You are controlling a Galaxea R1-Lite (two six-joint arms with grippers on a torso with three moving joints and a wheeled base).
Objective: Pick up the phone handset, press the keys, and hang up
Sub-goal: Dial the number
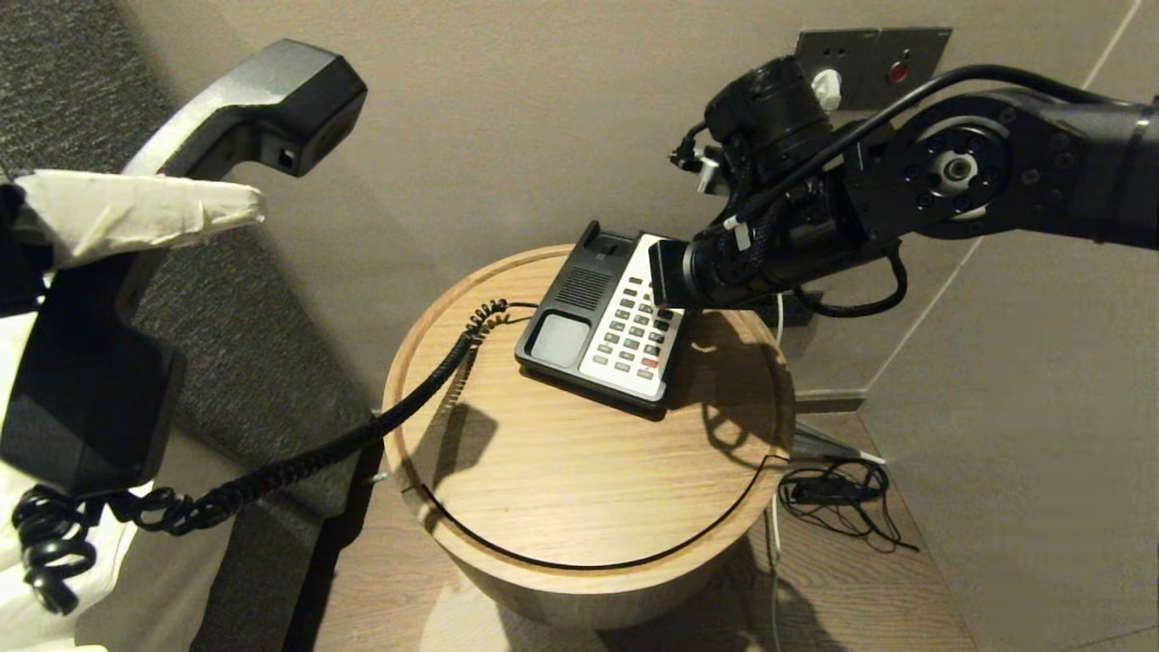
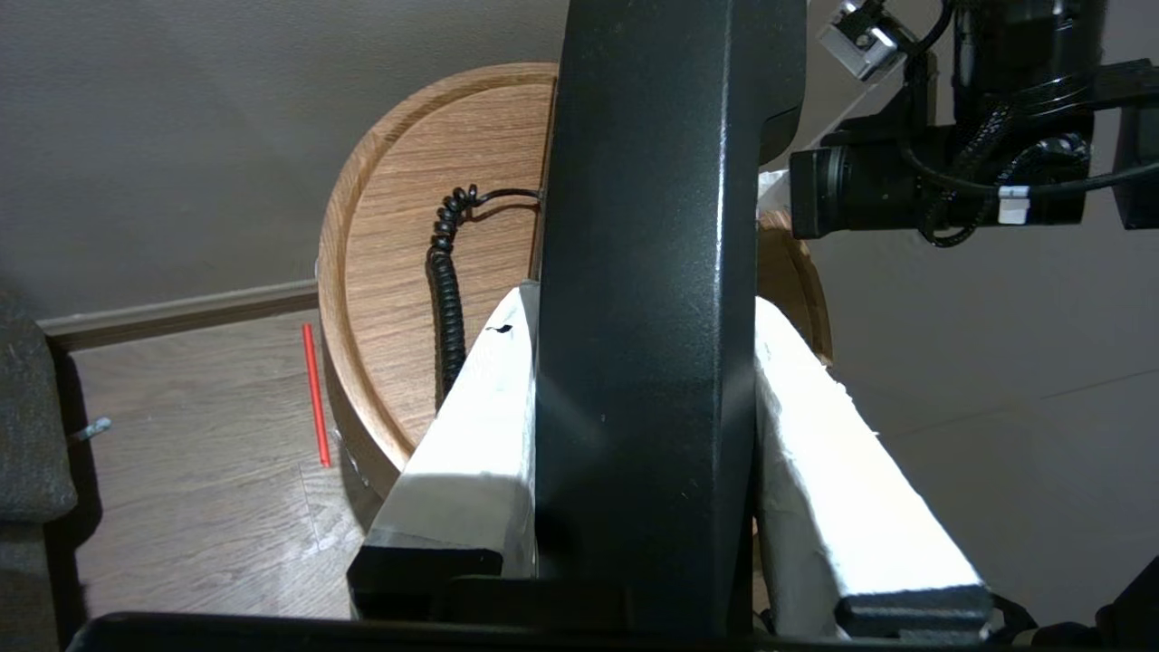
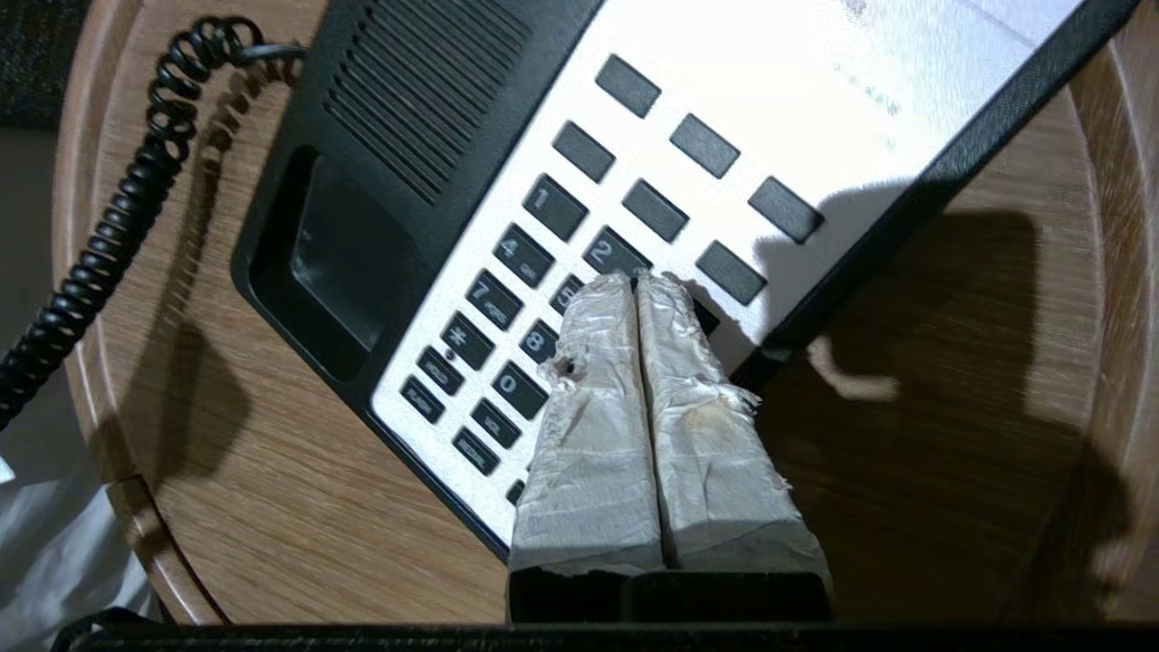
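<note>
Right gripper point(image 3: 636, 282) pinched closed over keypad point(image 3: 543, 290), centre frame | left gripper point(image 2: 634, 398) clamps handset point(image 1: 181, 181), far left

handset point(image 1: 109, 299): 1 | phone base point(image 1: 602, 321): 1 | coiled cord point(image 1: 299, 466): 1 | round table point(image 1: 579, 489): 1 | grippers: 2 | red stick point(image 2: 315, 394): 1
</note>
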